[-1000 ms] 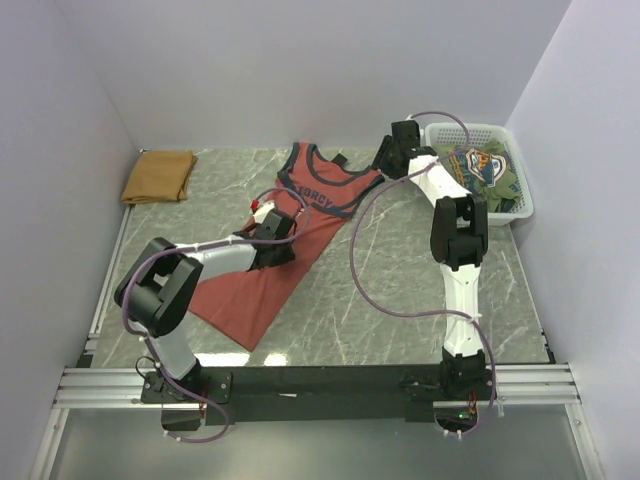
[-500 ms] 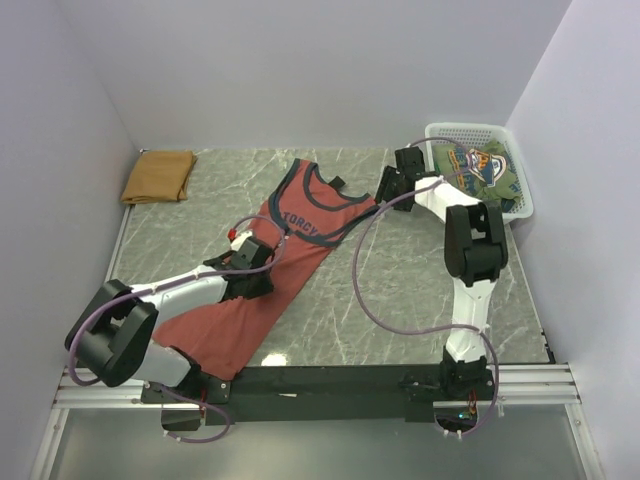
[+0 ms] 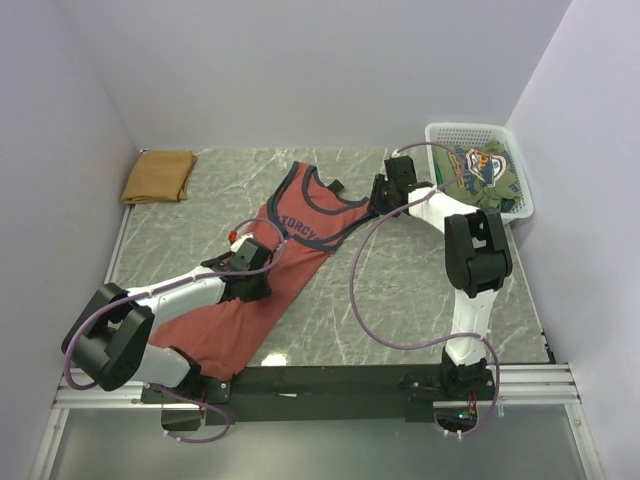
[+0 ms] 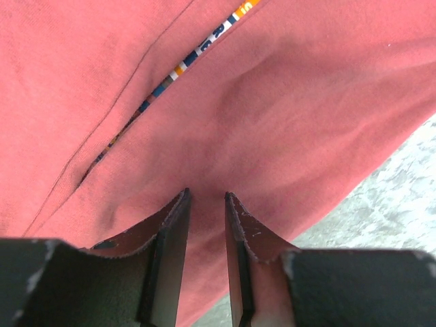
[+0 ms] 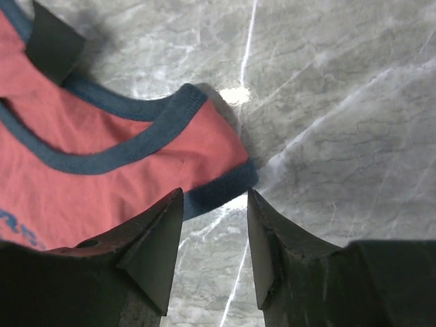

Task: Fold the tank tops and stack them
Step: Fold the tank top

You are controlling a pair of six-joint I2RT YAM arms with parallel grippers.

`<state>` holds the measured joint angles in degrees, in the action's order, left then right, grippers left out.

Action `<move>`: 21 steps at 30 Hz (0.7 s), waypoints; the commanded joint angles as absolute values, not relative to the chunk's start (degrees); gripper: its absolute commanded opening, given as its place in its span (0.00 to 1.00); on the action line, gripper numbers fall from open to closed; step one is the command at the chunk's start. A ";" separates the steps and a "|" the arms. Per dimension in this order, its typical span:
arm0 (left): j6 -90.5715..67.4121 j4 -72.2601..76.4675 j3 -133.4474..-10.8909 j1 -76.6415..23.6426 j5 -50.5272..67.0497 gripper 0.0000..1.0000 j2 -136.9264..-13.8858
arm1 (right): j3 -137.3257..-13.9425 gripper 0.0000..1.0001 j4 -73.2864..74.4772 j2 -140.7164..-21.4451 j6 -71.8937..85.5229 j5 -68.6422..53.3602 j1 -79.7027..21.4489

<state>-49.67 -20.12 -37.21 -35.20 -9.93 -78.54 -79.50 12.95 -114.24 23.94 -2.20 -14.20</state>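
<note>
The left arm (image 3: pixel 180 290) covers the middle of the rust-red tank top (image 3: pixel 296 258), which lies slantwise on the tabletop (image 3: pixel 400 290) from 7 o'clock up to 1 o'clock, and the left tool (image 4: pixel 206 197) stands over that cloth with partly open fingers. The chest lettering (image 3: pixel 300 223) reads roughly "TORCY", its last letters unclear, while the print on the bundled clothes (image 3: pixel 478 168) in the basket (image 3: pixel 465 127) at 2 o'clock is too small to read. The right tool (image 5: pixel 214 194) stands spread astride the dark-trimmed corner of a shoulder strap; the tan tank top (image 3: pixel 158 176) lies folded at 10 o'clock.
</note>
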 commanded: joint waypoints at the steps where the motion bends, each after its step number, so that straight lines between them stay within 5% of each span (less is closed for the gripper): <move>1: -47.72 -25.05 -36.04 -35.42 -8.26 0.34 -77.78 | -83.74 0.49 14.93 -116.45 23.64 1.48 -14.85; 13: -46.67 -24.79 -35.33 -35.42 -6.24 0.34 -76.38 | -96.41 0.35 28.38 -124.45 23.21 9.23 -15.82; 21: -45.62 -24.35 -35.33 -35.42 -4.13 0.34 -76.03 | -100.97 0.14 32.07 -124.98 21.71 10.63 -16.00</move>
